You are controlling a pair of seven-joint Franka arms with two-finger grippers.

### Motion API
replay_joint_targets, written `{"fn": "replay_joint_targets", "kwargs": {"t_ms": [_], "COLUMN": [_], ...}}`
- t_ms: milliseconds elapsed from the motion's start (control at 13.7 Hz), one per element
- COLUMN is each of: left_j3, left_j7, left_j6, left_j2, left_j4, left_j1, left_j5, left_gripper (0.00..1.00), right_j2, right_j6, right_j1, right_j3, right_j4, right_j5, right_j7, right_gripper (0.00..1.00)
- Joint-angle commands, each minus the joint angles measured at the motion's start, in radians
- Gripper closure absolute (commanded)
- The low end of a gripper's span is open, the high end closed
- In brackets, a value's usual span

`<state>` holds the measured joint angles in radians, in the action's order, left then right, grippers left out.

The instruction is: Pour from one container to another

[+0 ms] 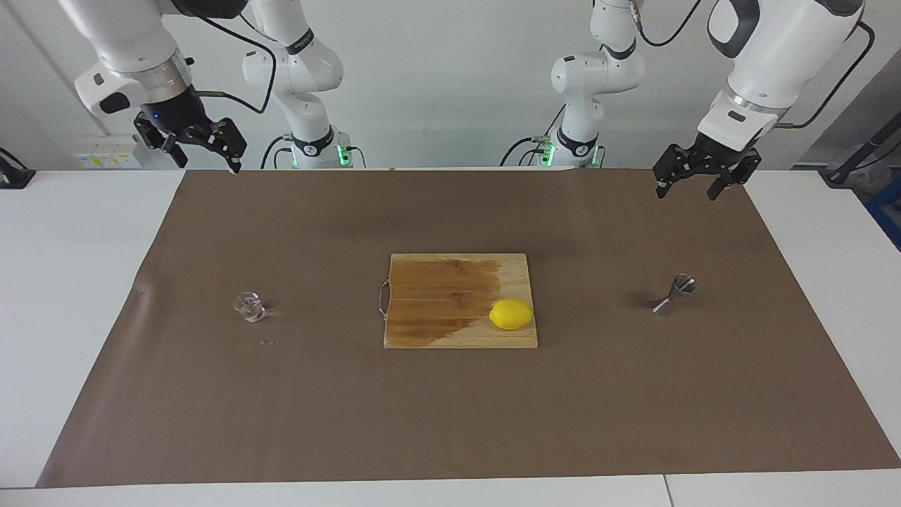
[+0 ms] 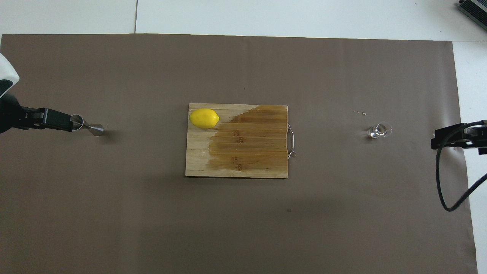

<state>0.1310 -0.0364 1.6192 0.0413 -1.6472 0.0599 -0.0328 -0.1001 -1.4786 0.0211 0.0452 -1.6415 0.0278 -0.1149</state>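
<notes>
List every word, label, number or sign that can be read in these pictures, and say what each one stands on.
No text can be read with certainty.
Cutting board: two dark marks on its stained face, too blurred to read.
Yellow label on the wall near the right arm's end of the table: too small to read.
Lemon, glass cup, jigger, brown mat: no markings visible.

1 glass cup (image 1: 250, 307), 1 jigger (image 1: 674, 293), 1 lemon (image 1: 511, 314), 1 board (image 1: 436, 310).
</notes>
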Motion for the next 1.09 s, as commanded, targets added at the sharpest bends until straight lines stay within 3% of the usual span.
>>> {"fn": "replay_joint_targets", "kwargs": {"t_ms": [0, 365, 657, 1022], "left_j3": [-0.004, -0.002, -0.008, -0.010], "left_j7": [-0.019, -0.011, 0.012, 0.287], "left_j6": [0.016, 0.016, -0.062, -0.180], "left_j2": [0.032, 0.031, 0.029, 0.006], "left_j4": [-0.040, -0.037, -0.028, 0.000], "left_j1": [0.008, 0.008, 0.011, 0.049], "left_j5": [-0.012, -0.009, -0.061, -0.180], "left_gripper": [0.00, 0.00, 0.00, 0.00], "right_j2": [-0.009, -0.009, -0.010, -0.010], "right_j6": [0.000, 0.000, 0.000, 0.000], "right_j1": [-0.001, -0.001, -0.001, -0.001], "right_j3": [-0.001, -0.001, -0.001, -0.001], "right_j4": [-0.003, -0.003, -0.003, -0.003], "right_j5": [-0.002, -0.002, -0.002, -0.002], "right_j7": [0.021, 0.023, 0.021, 0.023], "right_gripper": [0.00, 0.00, 0.00, 0.00]}}
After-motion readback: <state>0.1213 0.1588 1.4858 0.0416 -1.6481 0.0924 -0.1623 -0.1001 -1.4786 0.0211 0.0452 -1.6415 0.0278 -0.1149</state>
